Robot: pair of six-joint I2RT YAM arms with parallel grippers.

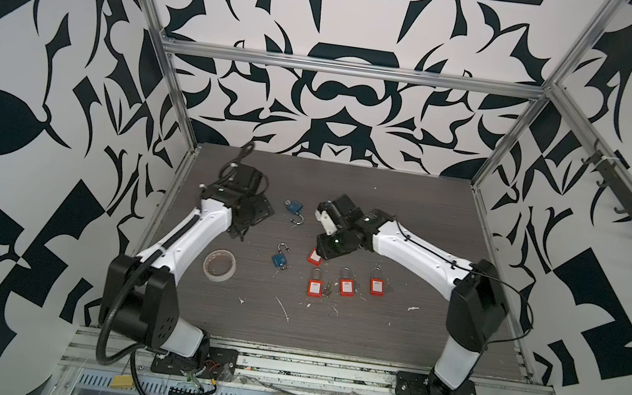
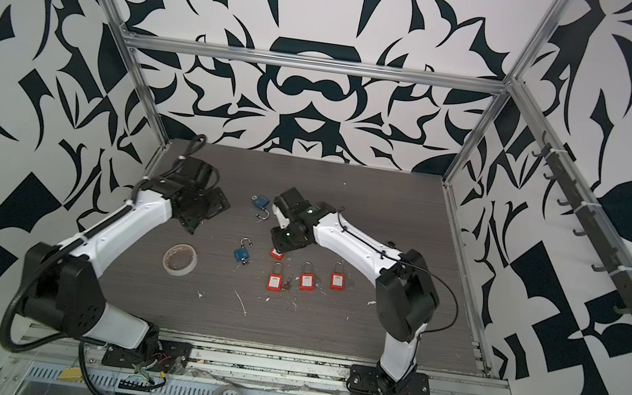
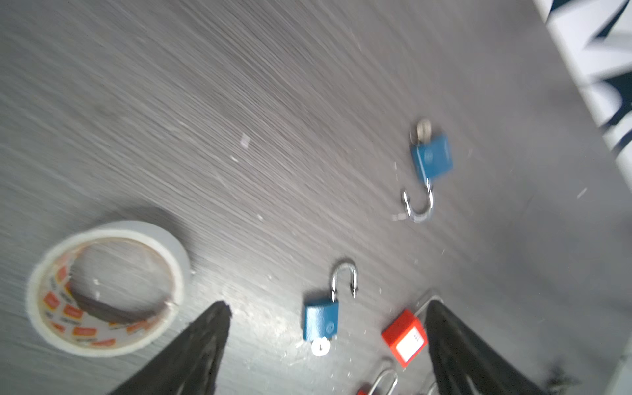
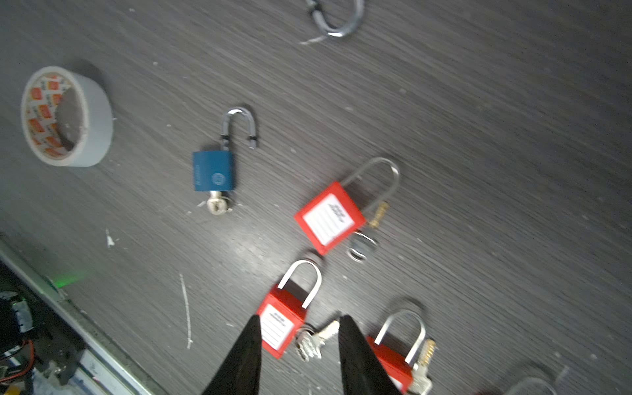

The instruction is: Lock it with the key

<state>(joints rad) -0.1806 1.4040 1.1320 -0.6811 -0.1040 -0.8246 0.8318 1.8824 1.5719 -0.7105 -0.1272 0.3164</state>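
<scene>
Standing spread wide, the jaws of the left gripper [image 3: 328, 303] clasp nothing. In its blurred wrist view the near blue padlock [image 3: 321, 323] lies on the table [image 3: 273, 102] in the gap between the fingers [image 3: 198, 352], its shackle open and a silver key [image 3: 320, 347] in its keyhole.

The right gripper [image 4: 299, 318] has its jaws partly apart and grips nothing either. Between them, in its wrist view, a bunch of keys [image 4: 313, 340] lies flat on the table, just beside the first red padlock [image 4: 282, 325] of a row of three. The second red padlock [image 4: 390, 364] has a key [image 4: 424, 357] resting against it, and the third red padlock [image 1: 376, 286] ends the row.

A lone red padlock [image 4: 330, 219] lies farther back than that row, with a brass key [image 4: 378, 213] beside its body. In both top views the right gripper's head covers part of it.

The far blue padlock [image 1: 296, 206] lies toward the back between the two arms, its shackle swung out and a round key head [image 3: 424, 129] at its base. A tape roll [image 1: 219, 264] sits flat to the left of the near blue padlock, beside the left arm.
</scene>
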